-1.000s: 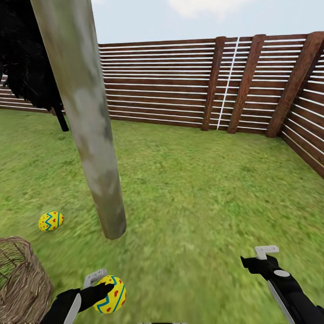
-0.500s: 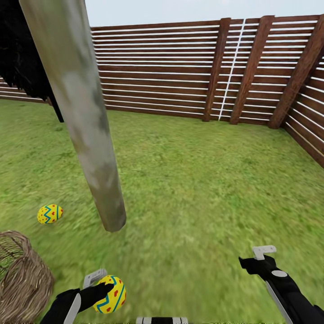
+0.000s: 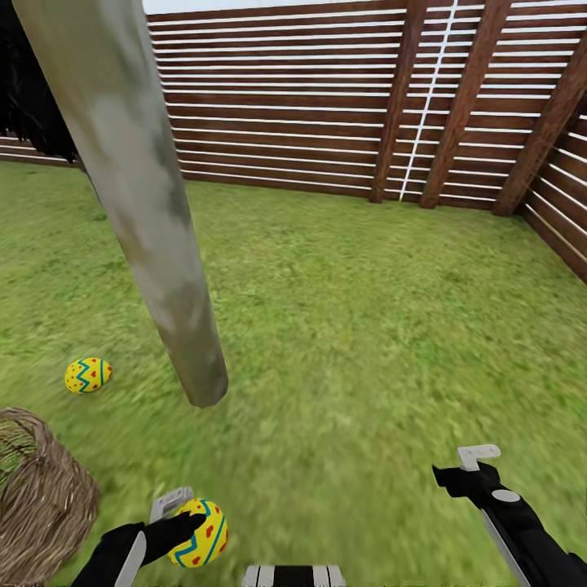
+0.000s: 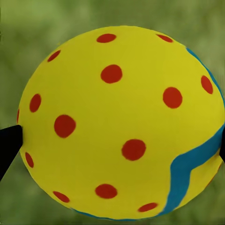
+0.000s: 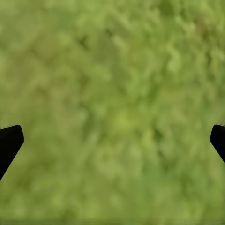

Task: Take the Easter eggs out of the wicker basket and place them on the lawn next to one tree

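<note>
Your left gripper (image 3: 186,522) is closed onto one Easter egg (image 3: 198,532) at the near left, its fingers (image 4: 8,143) pressed to the egg's sides above the lawn (image 3: 367,326); your right gripper (image 3: 456,473) hangs wide apart over bare grass at the near right, gripping nothing. The wicker basket (image 3: 45,505) sits at the near left edge, its inside hidden from you. A second egg (image 3: 88,375) lies on the grass just left of the tree (image 3: 155,244) trunk's base, long axis running left to right.
</note>
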